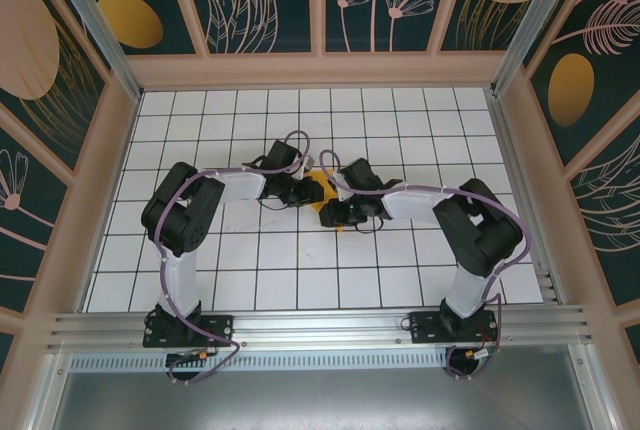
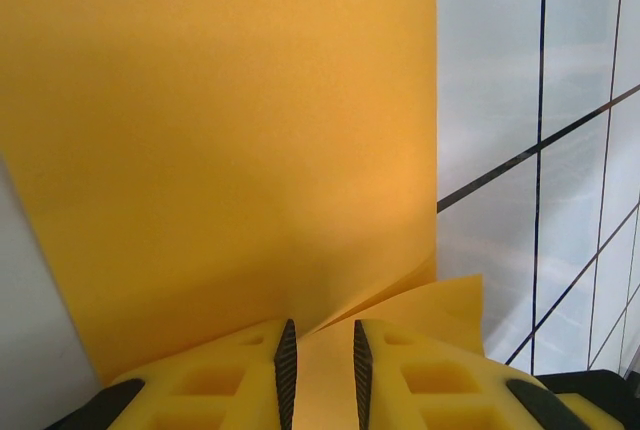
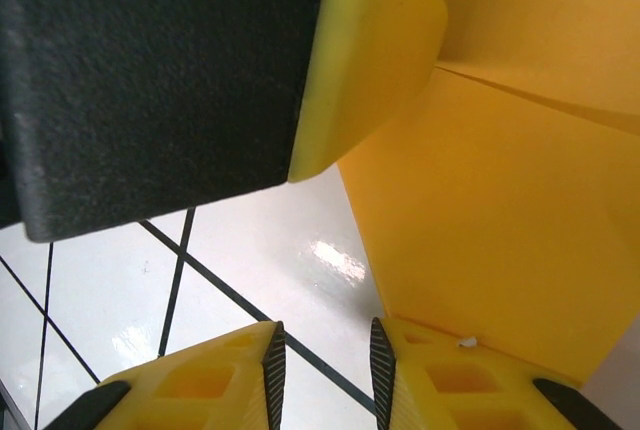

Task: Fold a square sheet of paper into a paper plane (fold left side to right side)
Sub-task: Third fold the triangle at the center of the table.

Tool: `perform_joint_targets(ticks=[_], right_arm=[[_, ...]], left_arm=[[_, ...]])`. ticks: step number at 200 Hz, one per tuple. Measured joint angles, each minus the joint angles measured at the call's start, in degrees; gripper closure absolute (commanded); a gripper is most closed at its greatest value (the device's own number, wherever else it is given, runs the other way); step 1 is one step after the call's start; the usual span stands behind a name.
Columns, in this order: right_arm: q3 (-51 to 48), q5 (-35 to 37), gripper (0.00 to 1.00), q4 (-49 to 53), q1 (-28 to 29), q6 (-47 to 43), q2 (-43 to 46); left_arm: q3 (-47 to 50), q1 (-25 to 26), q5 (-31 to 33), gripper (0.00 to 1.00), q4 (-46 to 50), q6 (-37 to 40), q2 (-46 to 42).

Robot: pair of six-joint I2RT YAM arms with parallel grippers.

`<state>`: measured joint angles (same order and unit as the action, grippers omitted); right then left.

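Left end effector (parted) meets square sheet of paper.

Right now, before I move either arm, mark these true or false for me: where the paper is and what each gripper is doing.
1. The paper sits near the middle of the table. True.
2. The right gripper is clamped on the paper. False: bare table shows between its fingers, and the paper lies off to one side.
3. Paper shows between the fingers of the left gripper. True.
4. The paper lies fully flat. False: a layer lifts up near the left gripper.
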<state>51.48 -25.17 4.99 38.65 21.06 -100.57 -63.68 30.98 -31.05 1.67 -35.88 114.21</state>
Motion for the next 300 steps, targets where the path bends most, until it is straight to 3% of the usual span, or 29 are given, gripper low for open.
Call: perform_joint_targets(ticks=[95, 186, 267, 300], right_arm=[[-1.9, 0.0, 0.71, -0.6, 0.0, 0.4, 0.0], [-9.9, -1.5, 0.85, -6.3, -1.7, 3.9, 4.1], [-8.9, -1.9, 0.84, 5.0, -2.2, 3.7, 15.8], [-3.9, -1.2, 0.85, 4.9, -2.2, 3.8, 14.4]], left_arm=[[0.0, 0.0, 0.1, 0.74, 0.0, 0.0, 0.0], [0.0, 0.1, 0.5, 0.74, 0.0, 0.0, 0.0], [0.0, 0.1, 1.1, 0.74, 0.1, 0.0, -0.1], [0.0, 0.2, 1.1, 0.74, 0.1, 0.0, -0.2]])
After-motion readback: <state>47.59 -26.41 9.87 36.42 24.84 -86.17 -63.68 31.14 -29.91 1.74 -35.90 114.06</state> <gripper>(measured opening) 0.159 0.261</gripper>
